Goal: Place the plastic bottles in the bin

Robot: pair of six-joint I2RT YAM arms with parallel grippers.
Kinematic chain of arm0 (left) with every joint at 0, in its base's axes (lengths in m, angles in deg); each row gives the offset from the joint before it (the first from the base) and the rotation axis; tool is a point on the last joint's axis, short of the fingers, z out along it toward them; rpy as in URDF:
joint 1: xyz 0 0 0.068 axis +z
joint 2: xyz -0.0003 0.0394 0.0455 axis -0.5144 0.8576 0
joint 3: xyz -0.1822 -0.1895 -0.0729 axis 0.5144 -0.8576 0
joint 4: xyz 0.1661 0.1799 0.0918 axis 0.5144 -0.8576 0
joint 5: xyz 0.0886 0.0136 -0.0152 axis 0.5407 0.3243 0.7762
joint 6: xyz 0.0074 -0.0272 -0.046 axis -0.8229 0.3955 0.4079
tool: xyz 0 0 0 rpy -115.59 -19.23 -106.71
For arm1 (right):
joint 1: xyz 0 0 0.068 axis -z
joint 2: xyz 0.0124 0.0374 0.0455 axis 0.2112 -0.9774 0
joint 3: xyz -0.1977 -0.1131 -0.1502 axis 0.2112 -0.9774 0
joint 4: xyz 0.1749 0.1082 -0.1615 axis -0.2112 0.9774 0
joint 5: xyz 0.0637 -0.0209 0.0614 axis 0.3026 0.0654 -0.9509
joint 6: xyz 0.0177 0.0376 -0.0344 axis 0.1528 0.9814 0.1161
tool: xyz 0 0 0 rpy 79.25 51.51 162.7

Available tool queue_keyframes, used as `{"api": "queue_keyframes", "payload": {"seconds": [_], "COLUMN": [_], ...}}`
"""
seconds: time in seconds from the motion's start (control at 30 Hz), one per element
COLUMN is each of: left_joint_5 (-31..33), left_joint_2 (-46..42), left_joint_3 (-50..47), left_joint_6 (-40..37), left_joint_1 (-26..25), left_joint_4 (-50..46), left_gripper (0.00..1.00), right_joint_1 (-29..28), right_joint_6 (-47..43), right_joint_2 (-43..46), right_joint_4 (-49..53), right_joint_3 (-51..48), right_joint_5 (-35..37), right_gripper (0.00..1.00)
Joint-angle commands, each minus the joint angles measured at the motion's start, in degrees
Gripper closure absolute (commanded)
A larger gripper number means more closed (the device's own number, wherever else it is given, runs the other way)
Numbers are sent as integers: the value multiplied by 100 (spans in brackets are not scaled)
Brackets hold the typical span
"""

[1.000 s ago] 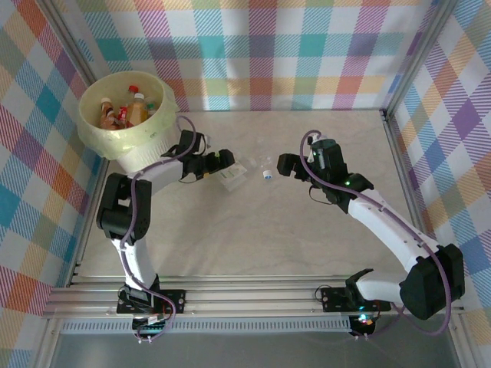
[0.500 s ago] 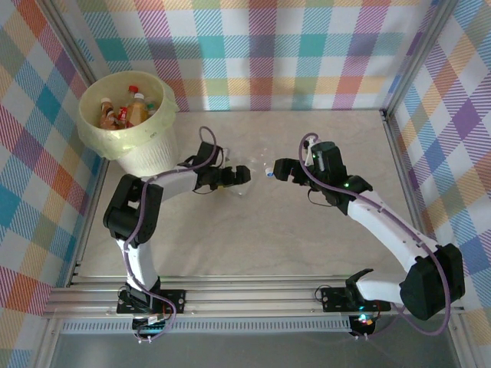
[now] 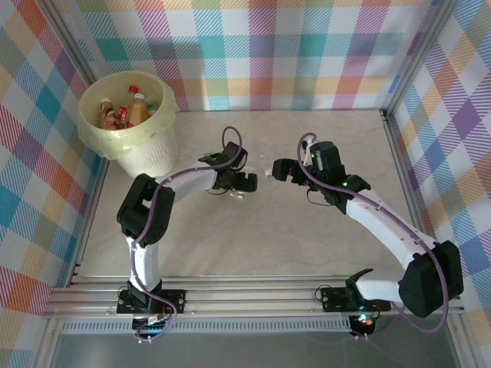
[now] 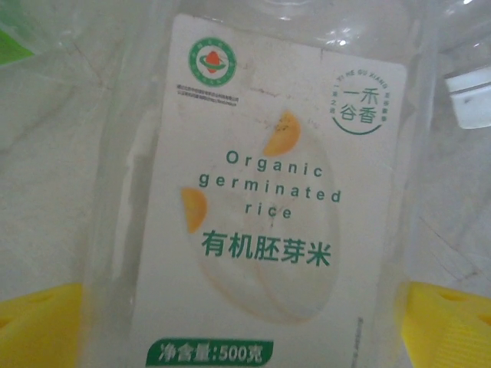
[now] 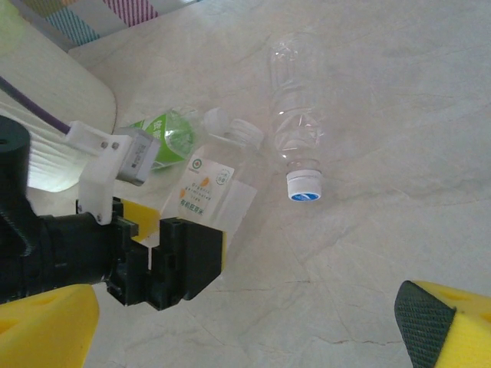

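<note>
Left gripper (image 3: 246, 182), wide open and empty, brackets the organic germinated rice bottle (image 4: 261, 207) at tabletop centre, apparently to grasp it. Right gripper (image 3: 275, 170), also wide open and empty, faces the blue-capped bottle (image 5: 295, 146).

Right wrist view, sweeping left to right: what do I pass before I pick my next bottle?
bin → green-labelled bottle → white-labelled bottle → clear bottle with the blue-and-white cap
</note>
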Motion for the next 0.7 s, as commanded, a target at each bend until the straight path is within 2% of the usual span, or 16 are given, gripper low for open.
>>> {"api": "queue_keyframes", "payload": {"seconds": [0.0,0.33,0.67], "left_joint_5": [224,714,721], "left_joint_2": [181,435,-110], "left_joint_3": [225,507,279], "left_joint_6": [-99,-269,-405], "left_joint_1": [-163,-317,-327], "left_joint_4": [-398,-680,-436], "left_gripper": [0,1,18], "right_joint_1": [26,19,15], "right_joint_6": [-23,-74,-253], "right_joint_2": [-8,-19,33], "right_joint_4": [-43,-8,-201], "right_joint_3": [55,52,24], "right_joint_5": [-43,-20,-340], "right_gripper": [0,0,0]}}
